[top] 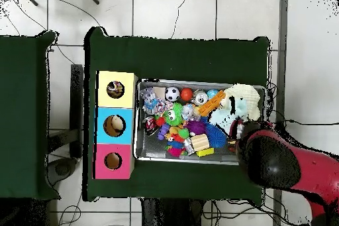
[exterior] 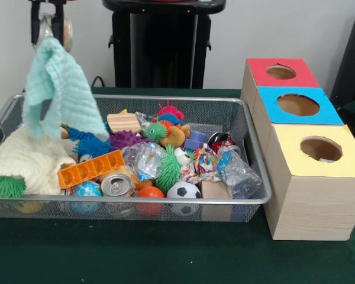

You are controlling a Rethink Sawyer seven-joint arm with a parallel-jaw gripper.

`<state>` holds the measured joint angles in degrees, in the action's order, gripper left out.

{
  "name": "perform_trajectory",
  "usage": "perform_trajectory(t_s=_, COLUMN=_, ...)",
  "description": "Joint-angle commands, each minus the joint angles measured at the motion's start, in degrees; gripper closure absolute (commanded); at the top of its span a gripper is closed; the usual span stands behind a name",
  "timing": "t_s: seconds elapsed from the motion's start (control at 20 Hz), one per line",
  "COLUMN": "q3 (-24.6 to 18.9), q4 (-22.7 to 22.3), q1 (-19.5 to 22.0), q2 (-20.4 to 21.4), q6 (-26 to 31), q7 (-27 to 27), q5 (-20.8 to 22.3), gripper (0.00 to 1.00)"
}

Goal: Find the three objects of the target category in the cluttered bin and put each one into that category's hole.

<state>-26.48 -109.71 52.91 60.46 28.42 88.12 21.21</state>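
While over bin (exterior: 255, 195), fingers (exterior: 47, 36) gripping cloth (exterior: 58, 89)

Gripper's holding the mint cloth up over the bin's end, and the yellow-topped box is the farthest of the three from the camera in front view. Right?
Not quite. The gripper does hold the mint cloth above the bin, but in the front view the yellow-topped box is the nearest; the red-topped box is farthest.
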Motion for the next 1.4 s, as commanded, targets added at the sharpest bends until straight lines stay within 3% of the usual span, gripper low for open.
perform_trajectory(t_s=0.05, q3=-6.82, q4=-5.48, q1=2.32, q2=1.36, q6=5.66, q7=-13.94, q5=3.73, gripper=1.00)
perform_trajectory(t_s=0.9, q3=-10.03, q4=-7.44, q1=7.12, q2=-1.41, q6=2.95, q7=-11.99, q5=10.16, gripper=1.00)
perform_trajectory(t_s=1.4, q3=-11.66, q4=-9.63, q1=8.53, q2=-2.17, q6=-0.70, q7=-8.03, q5=12.60, gripper=1.00)
